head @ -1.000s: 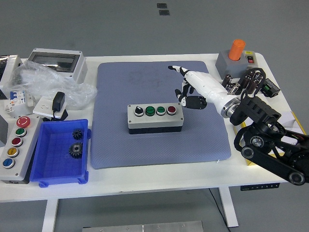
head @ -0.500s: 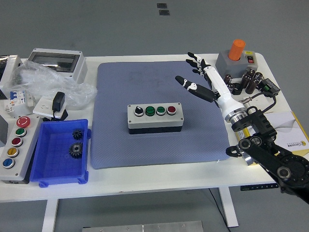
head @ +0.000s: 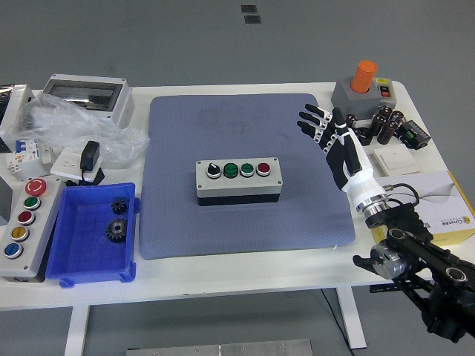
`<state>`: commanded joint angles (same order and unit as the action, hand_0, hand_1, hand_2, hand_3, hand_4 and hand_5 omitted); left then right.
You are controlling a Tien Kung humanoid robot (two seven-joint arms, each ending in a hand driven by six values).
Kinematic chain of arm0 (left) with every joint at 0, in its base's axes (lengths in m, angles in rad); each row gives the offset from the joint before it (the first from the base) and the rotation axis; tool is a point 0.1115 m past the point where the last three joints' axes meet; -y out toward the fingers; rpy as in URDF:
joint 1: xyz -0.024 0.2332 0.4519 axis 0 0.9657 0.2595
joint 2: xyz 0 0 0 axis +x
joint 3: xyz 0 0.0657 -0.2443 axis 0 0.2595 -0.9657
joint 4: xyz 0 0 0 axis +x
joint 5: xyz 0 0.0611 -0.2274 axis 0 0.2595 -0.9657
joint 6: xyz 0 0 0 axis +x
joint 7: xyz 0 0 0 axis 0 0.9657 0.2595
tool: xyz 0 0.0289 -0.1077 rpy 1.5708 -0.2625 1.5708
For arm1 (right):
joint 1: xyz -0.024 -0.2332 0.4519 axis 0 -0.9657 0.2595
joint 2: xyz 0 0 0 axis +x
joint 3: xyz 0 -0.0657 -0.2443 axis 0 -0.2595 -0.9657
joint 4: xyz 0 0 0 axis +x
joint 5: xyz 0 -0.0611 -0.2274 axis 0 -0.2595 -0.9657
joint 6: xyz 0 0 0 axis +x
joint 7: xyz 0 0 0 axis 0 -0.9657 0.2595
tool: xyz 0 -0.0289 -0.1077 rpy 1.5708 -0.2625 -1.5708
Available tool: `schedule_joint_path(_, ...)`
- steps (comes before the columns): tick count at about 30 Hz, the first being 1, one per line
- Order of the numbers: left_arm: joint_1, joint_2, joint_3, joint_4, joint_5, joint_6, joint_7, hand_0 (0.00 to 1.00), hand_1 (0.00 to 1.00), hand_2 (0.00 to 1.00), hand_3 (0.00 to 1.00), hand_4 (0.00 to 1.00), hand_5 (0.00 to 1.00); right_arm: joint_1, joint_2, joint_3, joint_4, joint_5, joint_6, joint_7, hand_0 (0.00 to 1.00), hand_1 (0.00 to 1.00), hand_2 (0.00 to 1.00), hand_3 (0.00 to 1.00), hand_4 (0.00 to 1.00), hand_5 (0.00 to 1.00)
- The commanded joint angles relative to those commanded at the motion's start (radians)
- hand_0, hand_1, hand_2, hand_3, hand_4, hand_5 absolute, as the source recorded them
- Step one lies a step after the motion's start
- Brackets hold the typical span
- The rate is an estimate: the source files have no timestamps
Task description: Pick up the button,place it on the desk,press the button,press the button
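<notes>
Pulling back toward the mat's right edge w/ fingers spread and nothing held, the right hand [head: 335, 137] has left the button box [head: 238, 180] sitting mid-mat [head: 185, 222], approx. where it was 1 s ago, so the presses look done or between tries.

A matt blue textured mat [head: 237, 215] is laid on a smooth white table [head: 223, 274]. At its centre a grey plastic button box [head: 238, 180] is seen; at 9 o'clock, a glossy blue plastic bin [head: 78, 256].
</notes>
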<state>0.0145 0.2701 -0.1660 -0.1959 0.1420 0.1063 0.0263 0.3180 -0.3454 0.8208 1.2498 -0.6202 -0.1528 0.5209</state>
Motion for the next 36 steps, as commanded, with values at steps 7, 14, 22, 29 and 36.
schedule_joint_path(7,-0.002,0.001,-0.013,-0.001,0.014,-0.002,0.001,0.603,0.644,0.603,0.619,0.611,0.416,-0.039,0.007,0.042,-0.001,0.143,0.026,0.009,0.809,0.713,0.730,0.695,0.998,0.998)
schedule_joint_path(14,-0.005,0.001,-0.031,-0.003,0.037,-0.003,0.007,0.603,0.644,0.604,0.620,0.624,0.428,-0.063,0.019,0.083,0.002,0.215,0.054,-0.010,0.794,0.698,0.725,0.683,0.998,0.998)
schedule_joint_path(22,-0.007,0.001,-0.054,-0.005,0.063,-0.004,0.012,0.604,0.644,0.604,0.621,0.632,0.430,-0.085,0.042,0.131,0.008,0.229,0.088,-0.027,0.732,0.651,0.680,0.655,0.996,0.998)
schedule_joint_path(29,-0.008,0.000,-0.097,-0.009,0.108,-0.007,0.016,0.603,0.644,0.602,0.620,0.652,0.432,-0.100,0.049,0.166,0.035,0.097,0.012,-0.036,0.545,0.433,0.493,0.598,0.902,0.850)
schedule_joint_path(36,-0.012,-0.001,-0.137,-0.013,0.151,-0.009,0.018,0.604,0.644,0.603,0.620,0.655,0.423,-0.091,0.028,0.170,0.069,-0.014,-0.085,-0.076,0.532,0.418,0.457,0.534,0.885,0.810)
